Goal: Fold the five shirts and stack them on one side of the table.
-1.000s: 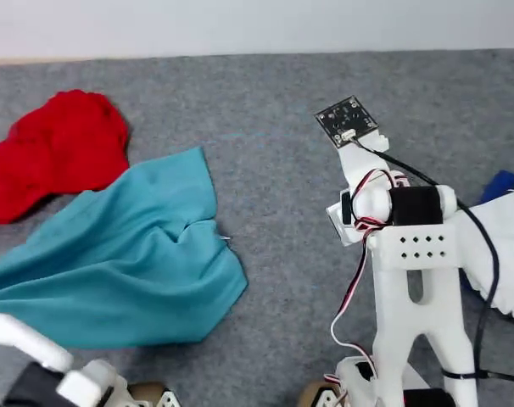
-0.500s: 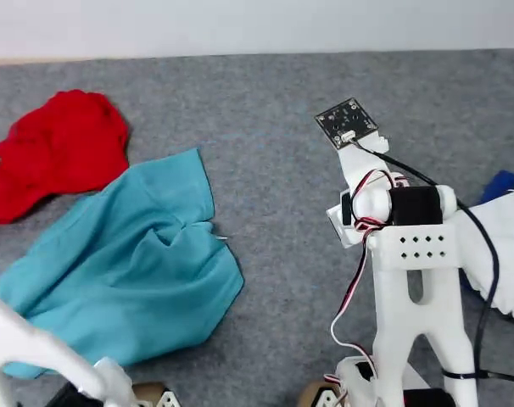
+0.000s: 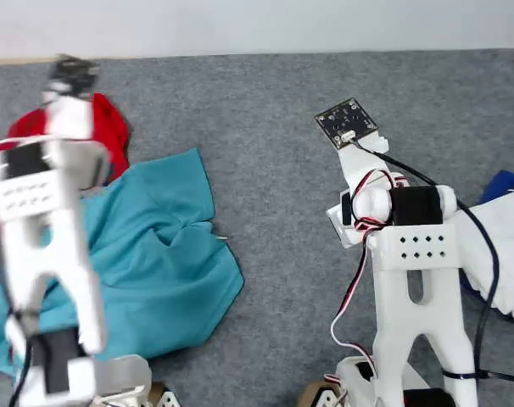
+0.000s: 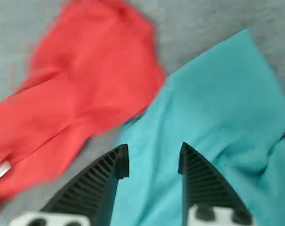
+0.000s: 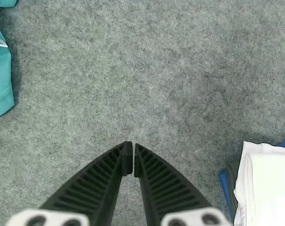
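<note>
Two loose shirts lie on the 9 o'clock half of the grey felt counter (image 3: 265, 102). A crumpled teal cotton shirt (image 3: 164, 263) is spread flat with soft folds near its middle. Its long axis runs on a slant from about 7 o'clock to 1 o'clock, and one pointed corner aims toward 1 o'clock. A bunched red knit shirt (image 3: 113, 131) sits at about 10 o'clock on the counter, touching the teal shirt's far edge and partly covered by the white left arm (image 3: 45, 246).

In the left wrist view, the left tool (image 4: 149, 162) hangs with its two black ribbed fingers (image 4: 109, 172) spread apart and nothing between them. The teal cloth lies directly beneath it, close to the seam where teal meets red.

The right tool (image 5: 130, 159) has its tips pressed together and grips nothing, poised over bare felt. The teal shirt's hem lies well apart from it, toward 9 o'clock. A folded white shirt (image 3: 507, 254) rests near it toward 3 o'clock, at the counter's edge. A dark blue garment (image 3: 499, 185) peeks out from under the white shirt, touching it.
</note>
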